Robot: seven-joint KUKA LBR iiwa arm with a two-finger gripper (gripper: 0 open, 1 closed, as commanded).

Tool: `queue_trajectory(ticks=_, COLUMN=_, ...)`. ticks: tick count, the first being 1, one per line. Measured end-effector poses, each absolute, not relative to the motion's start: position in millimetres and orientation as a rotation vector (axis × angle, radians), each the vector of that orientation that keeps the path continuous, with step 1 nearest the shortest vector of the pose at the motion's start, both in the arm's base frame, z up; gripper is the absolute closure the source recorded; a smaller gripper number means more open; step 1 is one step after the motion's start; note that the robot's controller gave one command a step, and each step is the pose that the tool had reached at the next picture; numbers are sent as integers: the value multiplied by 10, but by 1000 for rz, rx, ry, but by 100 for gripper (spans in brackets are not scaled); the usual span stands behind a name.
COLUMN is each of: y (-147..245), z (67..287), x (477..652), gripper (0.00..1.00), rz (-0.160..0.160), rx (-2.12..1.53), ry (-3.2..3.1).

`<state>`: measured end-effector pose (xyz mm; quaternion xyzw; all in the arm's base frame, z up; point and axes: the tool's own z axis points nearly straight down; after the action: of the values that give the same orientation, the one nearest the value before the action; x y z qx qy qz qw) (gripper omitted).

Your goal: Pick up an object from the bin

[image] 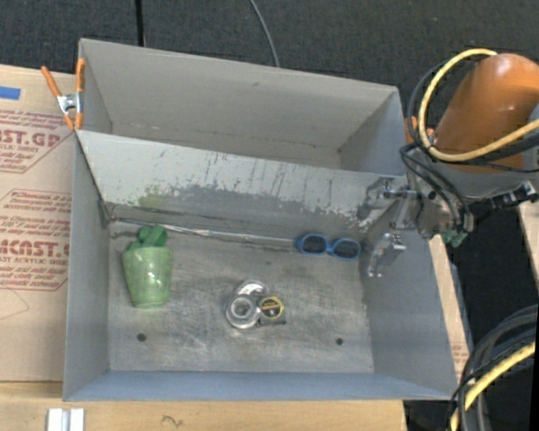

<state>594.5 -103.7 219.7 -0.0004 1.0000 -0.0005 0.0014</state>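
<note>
my claw (379, 259) hangs at the right side of the grey bin (242, 104), close against its sloping wall. i cannot tell whether it is released or clenched. just beside it, at the foot of the far wall, lies a pair of blue glasses (327, 247). i judge that lowering here could scrape the wall or push the glasses aside. farther left lie small silver and gold round pieces (254, 307), then a green cup (147, 272).

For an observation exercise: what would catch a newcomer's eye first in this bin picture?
The green bottle at the left of the bin stands out most. Next come the blue glasses against the back wall, with the gripper just to their right, and shiny rings mid-floor.
</note>
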Motion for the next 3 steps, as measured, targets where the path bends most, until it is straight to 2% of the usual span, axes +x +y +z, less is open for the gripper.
queue_trajectory(ticks=1, y=-463, z=900, x=5696, gripper=0, rz=4, rx=-86, ry=3148)
queue_trajectory(ticks=2, y=216, z=724, x=5035, gripper=0, rz=0, rx=77, ry=3132)
queue_trajectory(ticks=3, y=198, z=733, x=5037, gripper=100, rz=1, rx=78, ry=3140)
